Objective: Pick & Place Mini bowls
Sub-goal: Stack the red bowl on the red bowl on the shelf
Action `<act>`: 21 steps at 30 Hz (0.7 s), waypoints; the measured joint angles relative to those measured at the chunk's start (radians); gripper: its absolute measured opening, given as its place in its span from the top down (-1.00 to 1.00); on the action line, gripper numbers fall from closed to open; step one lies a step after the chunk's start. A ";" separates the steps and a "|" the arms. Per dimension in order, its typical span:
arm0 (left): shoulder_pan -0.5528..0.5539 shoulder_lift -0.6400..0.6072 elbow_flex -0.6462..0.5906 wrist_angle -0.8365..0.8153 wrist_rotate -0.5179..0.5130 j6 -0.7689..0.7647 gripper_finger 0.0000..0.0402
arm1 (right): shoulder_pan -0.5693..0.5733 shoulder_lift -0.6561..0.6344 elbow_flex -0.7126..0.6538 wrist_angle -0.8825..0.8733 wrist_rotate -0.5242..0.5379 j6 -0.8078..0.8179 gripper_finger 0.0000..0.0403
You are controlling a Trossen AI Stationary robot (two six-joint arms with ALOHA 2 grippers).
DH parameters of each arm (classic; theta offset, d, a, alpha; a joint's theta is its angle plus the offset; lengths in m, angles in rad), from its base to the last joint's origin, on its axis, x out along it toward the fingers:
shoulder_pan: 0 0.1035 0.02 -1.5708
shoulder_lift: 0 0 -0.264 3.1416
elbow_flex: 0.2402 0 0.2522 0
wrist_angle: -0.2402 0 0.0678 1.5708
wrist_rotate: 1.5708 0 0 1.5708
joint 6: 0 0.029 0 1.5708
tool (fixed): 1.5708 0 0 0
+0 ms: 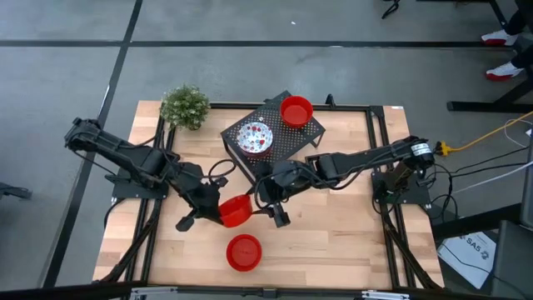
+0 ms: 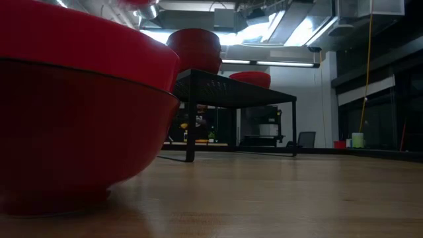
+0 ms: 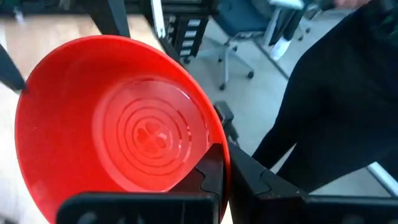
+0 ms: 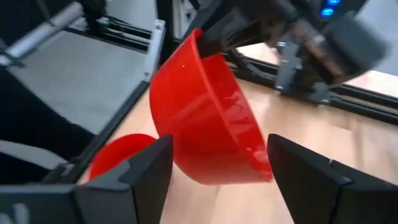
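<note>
High view: a grey floor (image 1: 67, 75) crossed by dark seams fills the room around the rig, and a person's red-and-white shoes (image 1: 502, 55) show at the far right edge. On it stands the pale wooden surface (image 1: 333, 242), ringed by a black frame. From the low view the room beyond is dim — ceiling lights, ducting and dark windows behind the planks.

A black mesh rack (image 1: 287, 137) sits at the far middle of the surface. It carries two mini bowls: a plain red bowl (image 1: 296, 110) at its far right corner and a speckled white bowl (image 1: 255, 138) toward its left. A small green plant (image 1: 185, 107) stands just beside the rack's left, at the surface's far left corner.

The two dark arms meet in front of the rack. The left gripper (image 1: 218, 210) is closed on the rim of a tilted red bowl (image 1: 236, 211), held clear of the wood — its wrist view looks straight into the glossy ringed inside. The right gripper (image 1: 268, 200) sits just beside that bowl, fingers spread wide to either side of it and touching nothing.

Another red bowl (image 1: 244, 252) rests on the wood nearer the front edge, close to the low camera.
</note>
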 joint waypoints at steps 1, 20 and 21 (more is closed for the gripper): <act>0.007 0.000 0.000 0.013 0.013 0.003 0.98 | -0.005 0.002 0.000 0.004 -0.024 0.008 -0.29; 0.112 0.012 0.000 0.146 0.107 0.004 0.84 | -0.042 0.010 0.000 0.091 -0.390 0.048 0.82; 0.117 0.011 0.001 0.150 0.101 0.004 0.83 | -0.041 0.011 -0.001 0.085 -0.396 0.058 0.90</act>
